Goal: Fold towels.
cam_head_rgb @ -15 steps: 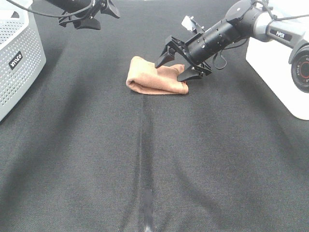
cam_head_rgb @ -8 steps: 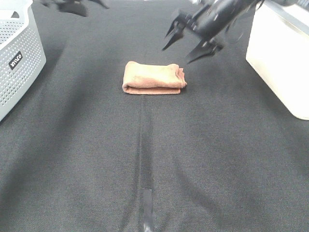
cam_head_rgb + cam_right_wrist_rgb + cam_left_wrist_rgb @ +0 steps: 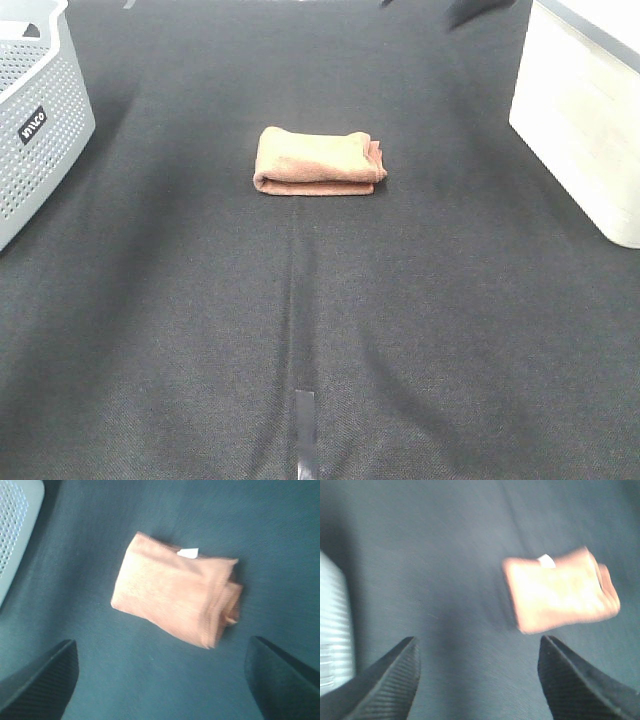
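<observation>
The towel (image 3: 319,161) lies folded into a compact rectangle on the black worktop (image 3: 320,330), well apart from both grippers, its small white tag (image 3: 188,553) on one edge. The left gripper (image 3: 477,680) and the right gripper (image 3: 160,680) hover above it, jaws spread wide, holding nothing. A grey perforated basket (image 3: 40,110) stands far left, a white box (image 3: 585,120) far right.
</observation>
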Robot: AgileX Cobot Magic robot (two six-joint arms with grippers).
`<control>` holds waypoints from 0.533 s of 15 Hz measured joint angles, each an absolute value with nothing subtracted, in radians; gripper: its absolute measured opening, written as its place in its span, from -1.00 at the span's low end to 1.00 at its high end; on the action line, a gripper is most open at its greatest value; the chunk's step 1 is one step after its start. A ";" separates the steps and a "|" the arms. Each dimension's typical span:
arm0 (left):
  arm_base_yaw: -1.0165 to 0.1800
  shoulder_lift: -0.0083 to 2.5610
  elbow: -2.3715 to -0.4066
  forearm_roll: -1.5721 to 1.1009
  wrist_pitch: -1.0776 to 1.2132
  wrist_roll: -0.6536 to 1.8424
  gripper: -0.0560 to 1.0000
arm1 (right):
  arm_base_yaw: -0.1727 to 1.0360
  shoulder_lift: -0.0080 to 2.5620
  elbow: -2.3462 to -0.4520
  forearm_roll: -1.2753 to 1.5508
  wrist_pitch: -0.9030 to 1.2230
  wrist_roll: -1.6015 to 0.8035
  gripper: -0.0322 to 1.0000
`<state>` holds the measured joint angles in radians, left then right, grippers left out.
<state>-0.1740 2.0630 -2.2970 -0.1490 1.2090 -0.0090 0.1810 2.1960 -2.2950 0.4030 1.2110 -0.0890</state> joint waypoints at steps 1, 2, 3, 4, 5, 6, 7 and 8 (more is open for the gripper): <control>-0.174 2.063 -2.297 -0.149 1.209 -0.009 0.32 | 0.181 2.196 -2.295 0.403 1.211 -0.089 0.70; -0.174 2.010 -2.276 -0.140 1.210 -0.014 0.32 | 0.181 2.128 -2.240 0.376 1.211 -0.089 0.70; -0.174 1.928 -2.212 -0.132 1.210 -0.014 0.32 | 0.181 2.031 -2.123 0.335 1.211 -0.089 0.70; -0.174 1.856 -2.148 -0.122 1.210 -0.013 0.32 | 0.181 1.953 -2.027 0.309 1.211 -0.089 0.70; -0.174 1.778 -2.058 -0.113 1.210 -0.013 0.32 | 0.181 1.875 -1.926 0.283 1.211 -0.089 0.70; -0.174 1.706 -1.964 -0.107 1.211 -0.013 0.32 | 0.181 1.794 -1.833 0.265 1.211 -0.091 0.70; -0.174 1.630 -1.862 -0.104 1.211 -0.015 0.32 | 0.181 1.717 -1.739 0.254 1.210 -0.097 0.70; -0.174 1.542 -1.746 -0.100 1.211 -0.015 0.32 | 0.181 1.638 -1.634 0.248 1.211 -0.099 0.70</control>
